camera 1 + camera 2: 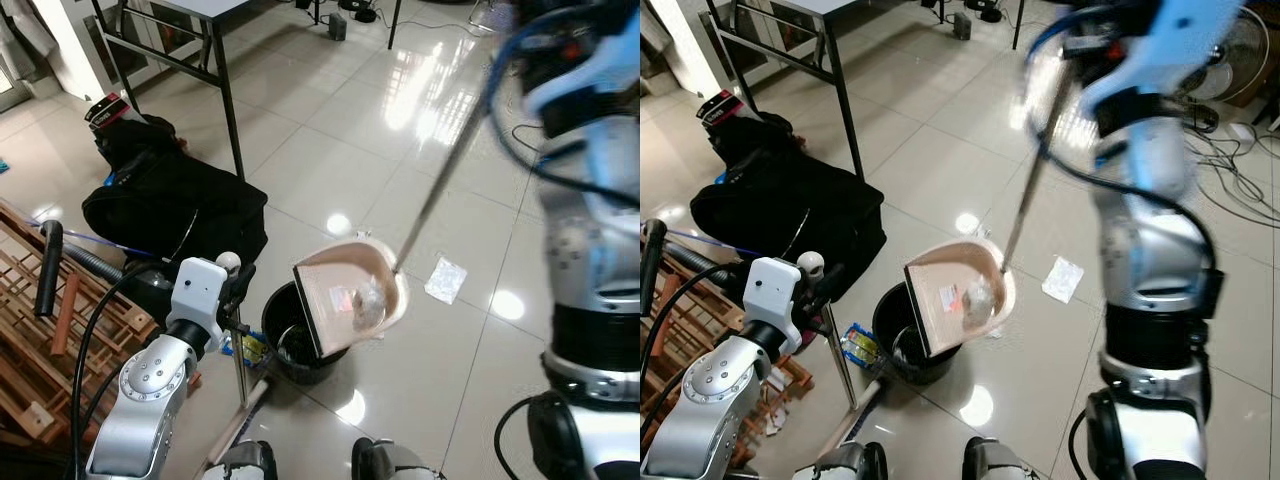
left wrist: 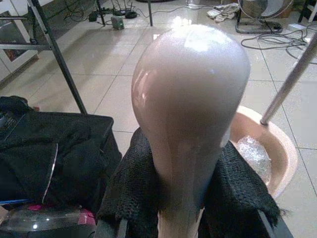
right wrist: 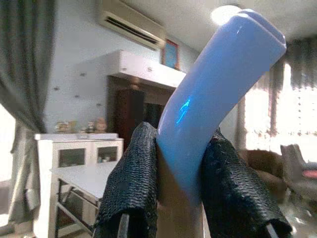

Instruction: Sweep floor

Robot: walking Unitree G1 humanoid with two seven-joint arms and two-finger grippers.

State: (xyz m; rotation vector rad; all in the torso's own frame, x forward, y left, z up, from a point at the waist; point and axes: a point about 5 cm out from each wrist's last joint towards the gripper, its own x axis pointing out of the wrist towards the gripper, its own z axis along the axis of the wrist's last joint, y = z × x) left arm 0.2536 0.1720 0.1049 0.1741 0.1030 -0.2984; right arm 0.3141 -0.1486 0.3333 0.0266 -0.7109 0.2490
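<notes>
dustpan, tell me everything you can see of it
The pale pink plastic dustpan is a scoop with a flat lip and rounded back, on a long thin metal pole with a blue handle gripped by the right tool. It is tipped over the rim of the round black bin, holding crumpled clear plastic.

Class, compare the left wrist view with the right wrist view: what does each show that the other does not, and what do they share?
Left wrist view alone: the left claw shut on a pale rounded handle top, a pink dustpan holding crumpled clear plastic, a black bag and tiled floor.

Right wrist view alone: the right claw shut on a blue handle, an air conditioner and a white cabinet.

Shared: black padded fingers clamped around a handle.
</notes>
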